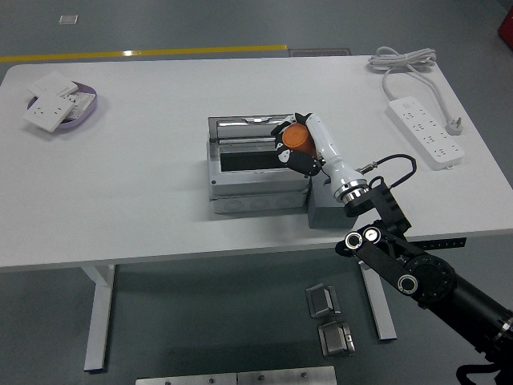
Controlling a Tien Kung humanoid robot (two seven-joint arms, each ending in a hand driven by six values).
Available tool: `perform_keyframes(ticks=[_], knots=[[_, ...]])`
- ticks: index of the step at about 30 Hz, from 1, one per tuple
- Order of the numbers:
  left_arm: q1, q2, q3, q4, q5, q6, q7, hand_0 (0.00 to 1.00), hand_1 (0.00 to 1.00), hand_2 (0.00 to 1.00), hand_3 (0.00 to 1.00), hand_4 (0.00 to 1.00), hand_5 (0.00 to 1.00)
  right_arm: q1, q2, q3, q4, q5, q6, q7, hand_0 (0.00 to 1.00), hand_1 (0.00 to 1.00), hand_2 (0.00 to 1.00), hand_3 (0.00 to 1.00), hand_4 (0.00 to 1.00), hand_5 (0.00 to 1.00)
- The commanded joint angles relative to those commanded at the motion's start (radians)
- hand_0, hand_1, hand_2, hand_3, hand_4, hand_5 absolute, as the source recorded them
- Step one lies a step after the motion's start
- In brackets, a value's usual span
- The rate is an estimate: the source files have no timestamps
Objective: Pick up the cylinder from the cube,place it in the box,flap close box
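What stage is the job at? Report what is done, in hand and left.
Done: the orange cylinder is off the dark grey cube. In hand: the right robot hand grips it over the right end of the open grey metal box. Left: release it into the dark opening, then shut the raised lid flap. The left arm is not in view.

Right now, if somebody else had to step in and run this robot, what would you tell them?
Right hand: shut on the orange cylinder, held above the right end of the box.
Left hand: not in view.
Box: lid up, opening bare.
Cube: beside the box on its right, partly hidden by the arm.
Done: cylinder lifted off the cube.
Left: lower the cylinder into the box, let go, flap the lid shut.
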Motion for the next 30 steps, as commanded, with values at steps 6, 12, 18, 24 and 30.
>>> perform_keyframes(ticks=[6,12,18,24,30], knots=[[-0.003,0.005,0.000,0.000,0.002,-0.001,0.002,0.601,0.622,0.604,0.615,0.664,0.297,0.083,0.026,-0.071,-0.023,-0.210,0.089,-0.146,0.366,0.408,0.392,0.304,0.040,0.002],[-0.005,0.011,-0.001,0.000,0.006,-0.002,0.004,0.601,0.623,0.603,0.614,0.663,0.297,0.163,0.044,-0.146,-0.081,-0.374,0.176,-0.264,0.314,0.388,0.383,0.297,0.005,0.002],[-0.010,0.016,0.002,0.000,0.008,-0.003,0.004,0.601,0.623,0.603,0.615,0.665,0.298,0.209,0.068,-0.187,-0.158,-0.497,0.231,-0.311,0.298,0.374,0.379,0.297,0.002,0.002],[-0.011,0.017,0.004,0.000,0.009,-0.003,0.006,0.601,0.622,0.603,0.614,0.665,0.298,0.222,0.083,-0.183,-0.199,-0.531,0.255,-0.307,0.288,0.379,0.381,0.300,0.002,0.002],[-0.012,0.018,0.008,0.000,0.009,-0.003,0.005,0.600,0.622,0.603,0.614,0.666,0.300,0.229,0.093,-0.175,-0.209,-0.530,0.268,-0.291,0.325,0.408,0.397,0.362,0.050,0.002]])
